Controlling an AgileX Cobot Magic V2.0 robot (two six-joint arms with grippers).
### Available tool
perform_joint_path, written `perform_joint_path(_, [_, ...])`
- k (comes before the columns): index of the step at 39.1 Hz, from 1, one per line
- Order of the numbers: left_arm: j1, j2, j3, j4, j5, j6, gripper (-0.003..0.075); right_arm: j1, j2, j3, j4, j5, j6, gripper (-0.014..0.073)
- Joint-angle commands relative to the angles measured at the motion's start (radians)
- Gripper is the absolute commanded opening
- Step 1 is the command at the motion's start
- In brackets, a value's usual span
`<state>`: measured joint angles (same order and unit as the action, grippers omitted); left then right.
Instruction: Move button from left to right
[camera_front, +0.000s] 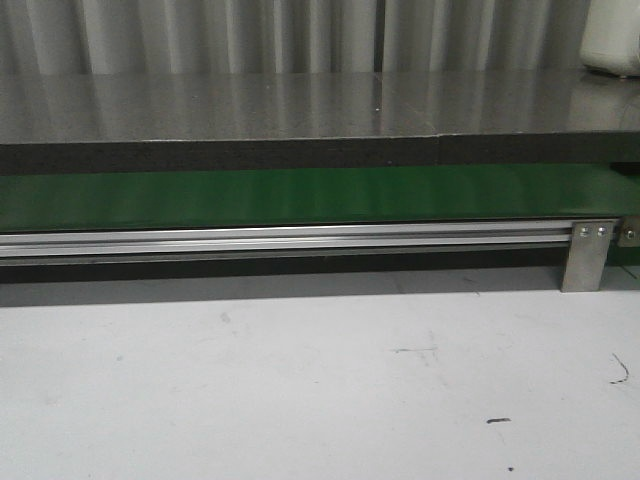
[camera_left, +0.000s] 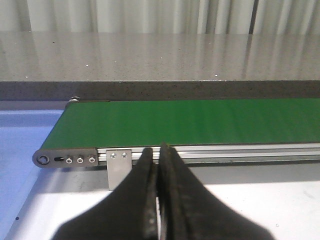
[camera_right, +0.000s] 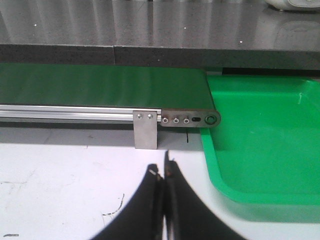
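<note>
- Both grippers, left gripper (camera_left: 159, 150) and right gripper (camera_right: 164, 172), are pressed closed, holding nothing.
- No button visible on the green belt (camera_front: 300, 197); best wait, then open wide.

The right arm's black two-fingered gripper (camera_right: 164, 172) has its jaws pressed together above the scuffed white tabletop (camera_right: 60, 185). Beyond it runs the flat green conveyor belt (camera_right: 100, 85) on its aluminium rail (camera_right: 65, 113), ending beside a bright green plastic tray (camera_right: 265, 145).
</note>
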<state>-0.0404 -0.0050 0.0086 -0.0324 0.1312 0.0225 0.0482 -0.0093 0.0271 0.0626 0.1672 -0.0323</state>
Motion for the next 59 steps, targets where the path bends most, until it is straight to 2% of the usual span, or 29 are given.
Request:
perform_joint_path(1, [0.001, -0.018, 0.029, -0.001, -0.088, -0.013, -0.0021, -0.005, -0.018, -0.008, -0.005, -0.088, -0.004, -0.0068])
perform_joint_path(43, [0.001, -0.018, 0.029, -0.001, -0.094, -0.013, -0.0021, -0.005, -0.018, -0.008, -0.005, -0.09, -0.004, -0.0068])
perform_joint_path(47, [0.001, -0.018, 0.029, -0.001, -0.148, -0.013, -0.0021, -0.005, -0.018, -0.008, -0.005, -0.109, -0.004, -0.0068])
perform_joint_path(53, [0.001, -0.016, -0.008, -0.004, -0.334, -0.013, -0.0021, -0.004, -0.018, -0.03, -0.001, -0.181, 0.0, -0.0067])
perform_joint_path(59, [0.001, 0.009, -0.149, -0.004, -0.296, -0.013, -0.0021, -0.004, 0.004, -0.18, 0.002, -0.109, 0.006, -0.0067])
